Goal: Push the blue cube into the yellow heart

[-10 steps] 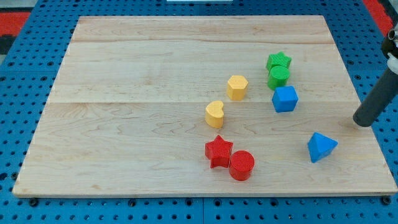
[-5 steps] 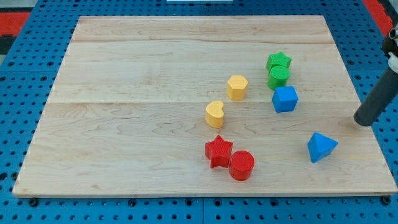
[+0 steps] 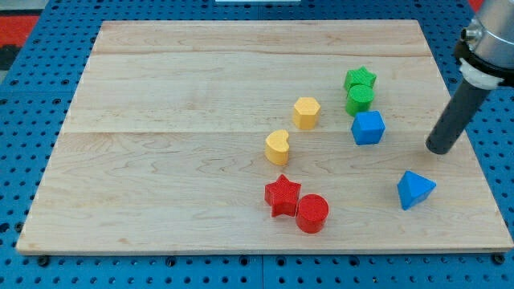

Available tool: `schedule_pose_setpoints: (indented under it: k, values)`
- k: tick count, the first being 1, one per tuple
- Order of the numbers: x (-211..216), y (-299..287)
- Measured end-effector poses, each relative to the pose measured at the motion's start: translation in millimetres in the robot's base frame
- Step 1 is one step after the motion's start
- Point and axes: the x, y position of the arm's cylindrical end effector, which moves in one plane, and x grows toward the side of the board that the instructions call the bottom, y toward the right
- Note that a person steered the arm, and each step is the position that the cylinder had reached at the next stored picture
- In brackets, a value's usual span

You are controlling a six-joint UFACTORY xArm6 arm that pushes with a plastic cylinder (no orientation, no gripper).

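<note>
The blue cube [image 3: 368, 128] sits on the wooden board [image 3: 161, 160], right of centre. The yellow heart [image 3: 278, 148] lies to its left and a little lower, apart from it. My tip [image 3: 438, 149] is on the board to the right of the blue cube, slightly lower than it, with a clear gap between them. The dark rod rises from the tip toward the view's top right.
A yellow hexagon-like block [image 3: 306, 112] sits above the heart. A green star [image 3: 360, 79] and green cylinder [image 3: 359, 99] stand just above the blue cube. A red star [image 3: 282, 195] and red cylinder [image 3: 312, 213] lie below the heart. A blue triangular block [image 3: 414, 189] lies below my tip.
My tip has moved left and slightly up, closer to the blue cube. No block has moved.
</note>
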Motion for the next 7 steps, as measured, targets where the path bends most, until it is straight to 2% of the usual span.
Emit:
schedule_pose_setpoints:
  k: [1, 2, 3, 4, 7]
  values:
    - [-27.1, -30.4]
    - [-22.7, -120.8]
    - [-24.7, -180.3]
    - [-34.0, -213.2]
    - [-33.7, -201.3]
